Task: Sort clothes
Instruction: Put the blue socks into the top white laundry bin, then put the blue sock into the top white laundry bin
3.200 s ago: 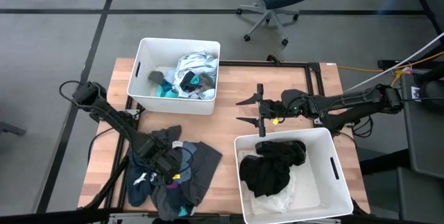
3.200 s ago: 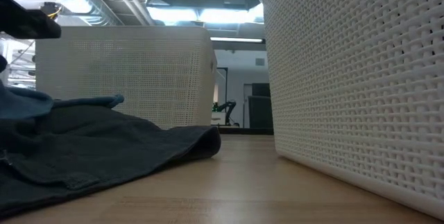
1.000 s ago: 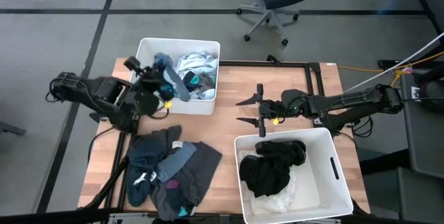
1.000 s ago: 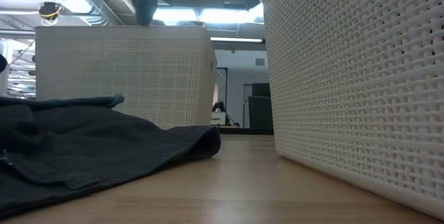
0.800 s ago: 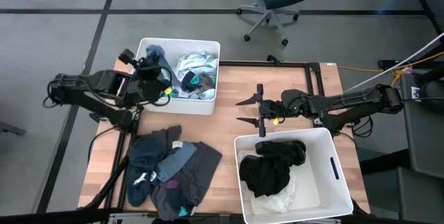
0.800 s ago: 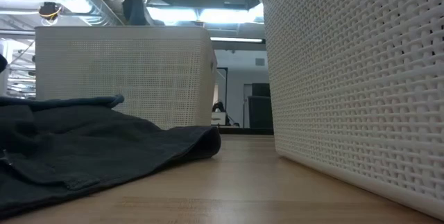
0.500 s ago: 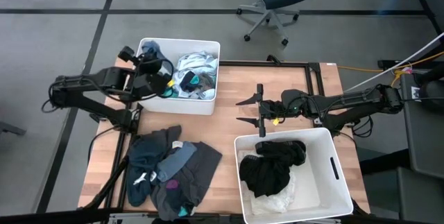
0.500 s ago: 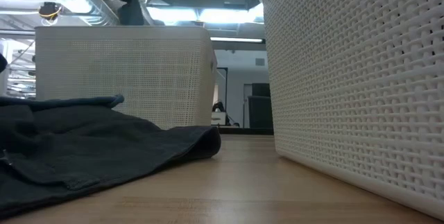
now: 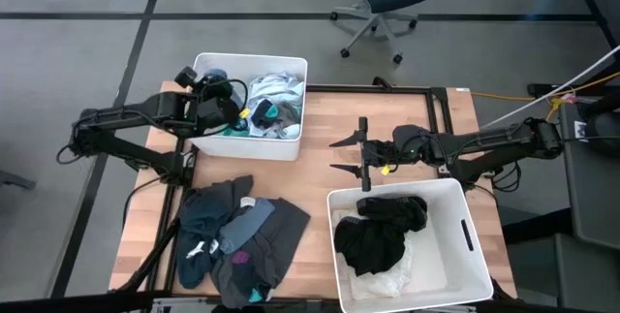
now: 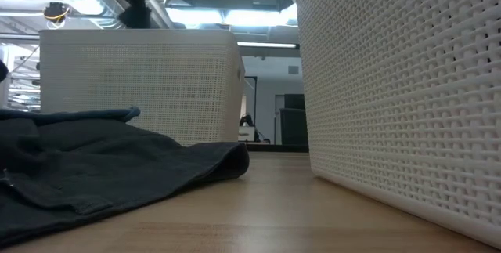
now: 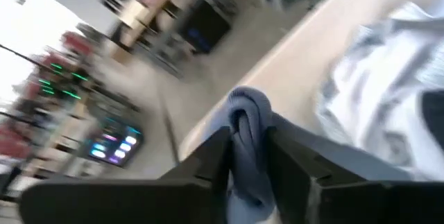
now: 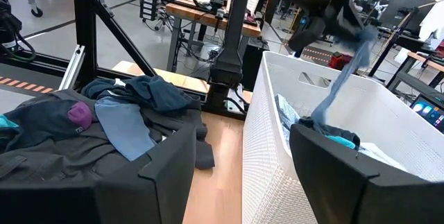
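Left fingers [image 9: 225,106] swung over the bin [image 9: 287,148]; wrist view shows blue sock [image 11: 248,141] loosely between them.

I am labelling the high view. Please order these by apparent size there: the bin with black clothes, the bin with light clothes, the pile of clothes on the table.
1. Bin with black clothes: largest.
2. Pile of clothes on the table and bin with light clothes: look similar, so I leave them unranked.

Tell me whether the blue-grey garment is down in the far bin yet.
Partly: the blue-grey garment hangs from the left gripper, its lower end touching the clothes in the far bin.
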Action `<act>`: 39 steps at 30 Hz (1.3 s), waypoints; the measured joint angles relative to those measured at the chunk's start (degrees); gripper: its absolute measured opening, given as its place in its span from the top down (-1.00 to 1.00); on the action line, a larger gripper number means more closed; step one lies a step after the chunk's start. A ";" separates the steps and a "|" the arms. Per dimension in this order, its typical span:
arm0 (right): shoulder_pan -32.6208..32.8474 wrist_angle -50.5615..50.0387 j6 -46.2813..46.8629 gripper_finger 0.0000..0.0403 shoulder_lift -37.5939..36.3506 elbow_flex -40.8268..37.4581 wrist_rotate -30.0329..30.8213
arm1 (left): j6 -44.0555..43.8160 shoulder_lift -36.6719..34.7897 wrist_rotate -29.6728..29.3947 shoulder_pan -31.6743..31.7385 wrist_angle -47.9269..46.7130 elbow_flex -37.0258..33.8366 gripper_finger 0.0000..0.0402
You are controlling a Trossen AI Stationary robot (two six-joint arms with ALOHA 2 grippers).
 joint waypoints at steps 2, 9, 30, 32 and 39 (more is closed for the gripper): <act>0.00 0.00 0.00 -0.16 0.00 0.00 0.00 | -1.25 0.01 4.74 1.52 0.12 -0.03 0.47; 0.00 -0.02 0.00 -0.16 0.00 0.00 0.02 | -3.36 -0.01 19.81 4.99 0.22 -0.03 0.14; 0.01 -0.07 -0.04 -0.16 0.00 0.00 0.02 | -4.23 1.20 42.83 -14.98 13.89 -0.01 0.08; 0.00 -0.09 -0.02 -0.16 0.00 0.00 0.02 | -6.34 2.32 42.85 -18.24 13.43 -0.01 0.08; 0.00 -0.15 -0.02 -0.16 0.00 0.00 0.02 | -14.88 8.71 42.92 -29.07 11.53 -0.01 0.08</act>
